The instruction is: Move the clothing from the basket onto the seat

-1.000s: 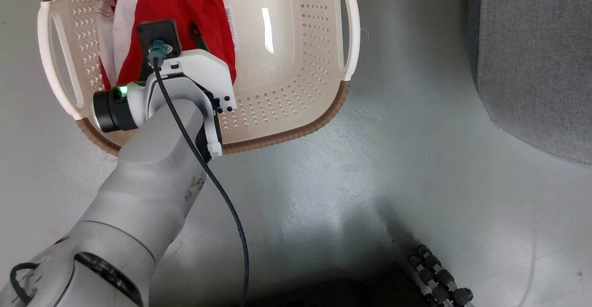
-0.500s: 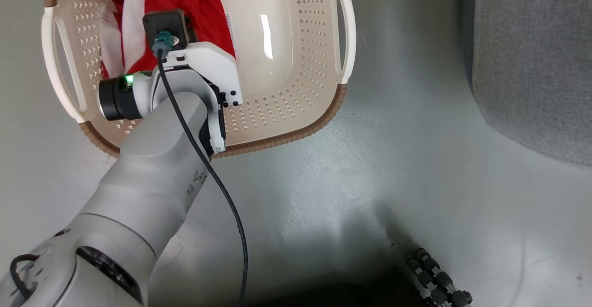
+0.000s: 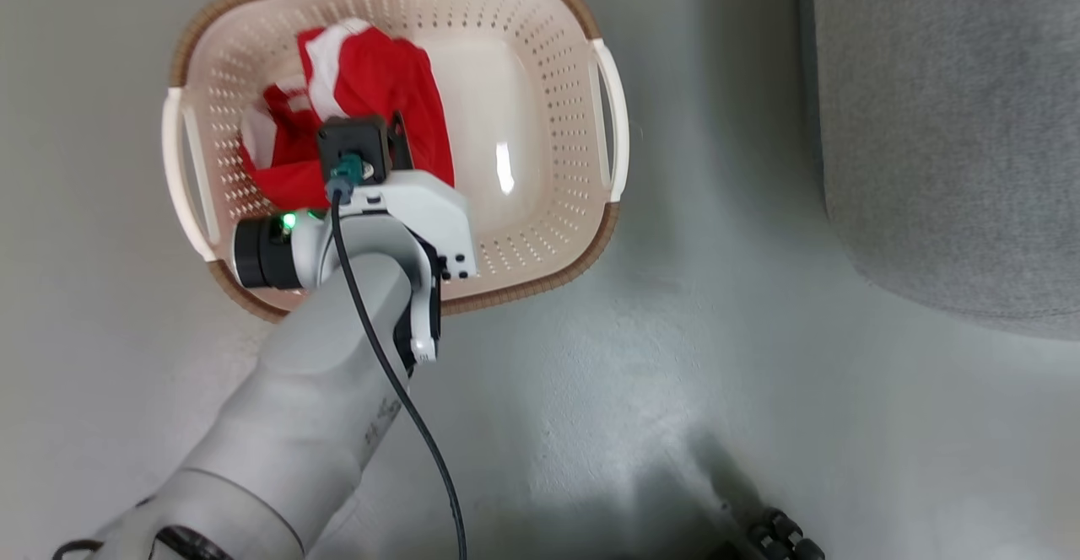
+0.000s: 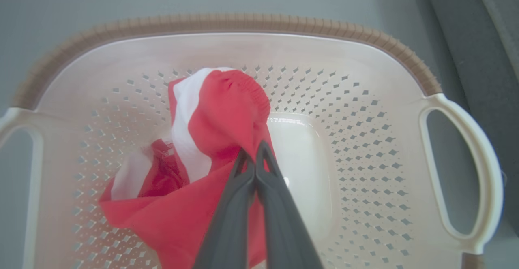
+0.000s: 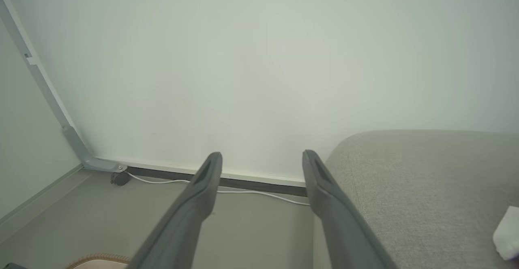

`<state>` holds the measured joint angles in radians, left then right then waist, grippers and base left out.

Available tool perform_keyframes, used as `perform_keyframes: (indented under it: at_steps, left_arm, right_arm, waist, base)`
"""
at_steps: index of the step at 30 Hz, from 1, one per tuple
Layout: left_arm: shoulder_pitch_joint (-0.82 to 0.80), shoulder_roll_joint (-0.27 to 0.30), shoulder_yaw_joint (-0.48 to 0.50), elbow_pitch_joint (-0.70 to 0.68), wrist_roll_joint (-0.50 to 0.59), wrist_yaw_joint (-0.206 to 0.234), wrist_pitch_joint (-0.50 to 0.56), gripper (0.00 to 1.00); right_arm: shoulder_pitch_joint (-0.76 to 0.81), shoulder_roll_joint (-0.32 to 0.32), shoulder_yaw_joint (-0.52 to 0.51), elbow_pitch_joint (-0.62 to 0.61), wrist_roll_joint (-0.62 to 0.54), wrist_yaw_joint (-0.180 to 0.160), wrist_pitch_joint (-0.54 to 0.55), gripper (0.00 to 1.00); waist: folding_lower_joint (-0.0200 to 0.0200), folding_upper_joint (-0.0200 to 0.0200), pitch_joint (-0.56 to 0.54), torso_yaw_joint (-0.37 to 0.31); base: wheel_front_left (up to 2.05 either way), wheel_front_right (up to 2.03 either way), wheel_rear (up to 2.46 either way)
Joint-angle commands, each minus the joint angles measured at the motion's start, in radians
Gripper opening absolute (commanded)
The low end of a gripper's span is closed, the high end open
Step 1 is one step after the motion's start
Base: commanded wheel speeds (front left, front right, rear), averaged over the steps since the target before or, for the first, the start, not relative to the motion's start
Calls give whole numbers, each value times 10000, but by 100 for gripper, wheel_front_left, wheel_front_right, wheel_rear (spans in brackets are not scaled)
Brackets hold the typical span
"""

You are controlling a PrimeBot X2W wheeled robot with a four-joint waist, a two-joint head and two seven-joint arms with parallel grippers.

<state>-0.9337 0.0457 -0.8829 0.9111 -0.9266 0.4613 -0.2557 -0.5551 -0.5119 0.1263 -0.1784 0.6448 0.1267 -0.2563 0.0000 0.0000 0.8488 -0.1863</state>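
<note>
Two claws: you have the left claw (image 4: pixel 252 155) down over the basket (image 4: pixel 243 22) and the right claw (image 5: pixel 261 159) off beside the sofa (image 5: pixel 405 171).
Left claw: your two dark fingers are pressed together, their tips pinching a fold of the clothing (image 4: pixel 227 111).
Right claw: your fingers stand spread wide apart, pointing at a pale wall (image 5: pixel 259 58).
Clothing, look: you see bright red cloth with a broad white stripe down one side. The topmost edge is gathered like an elastic band. The cloth is bunched and rises in a peak toward your left claw, with looser red and white folds spread below it.
Clothing, place: it is inside the basket, in the left half as your head view shows it. The right half of the basket's bottom is bare and glossy.
Basket: you see cream plastic pierced with small diamond holes, a brown ribbed rim and a white handle at each side. It stands on the grey floor (image 3: pixel 675 374).
Sofa: it is light grey fabric with a rounded corner, to the right of the basket with a strip of floor between them.
Other: a white cable (image 5: pixel 259 193) runs along the foot of the wall. A small white thing (image 5: pixel 507 232) lies on the sofa, and you cannot tell what it is.
</note>
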Motion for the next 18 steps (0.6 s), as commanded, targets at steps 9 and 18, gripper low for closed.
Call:
perform_keyframes:
  at_steps: [9,18]
  left_arm:
    - [1570,45,764,-1264,1137,-293,-61,0]
    - [2707,45,1587,-1918,2481,-727,-61,0]
  right_arm:
    - [963,47,343,528,-169,40,-55,100]
    - [1806,527,752,1520,-481,40,-55,100]
  waist:
    - [0,0,-1754,422]
    - [0,0,-3601,707]
  base:
    - [0,0,0]
    - [0,0,0]
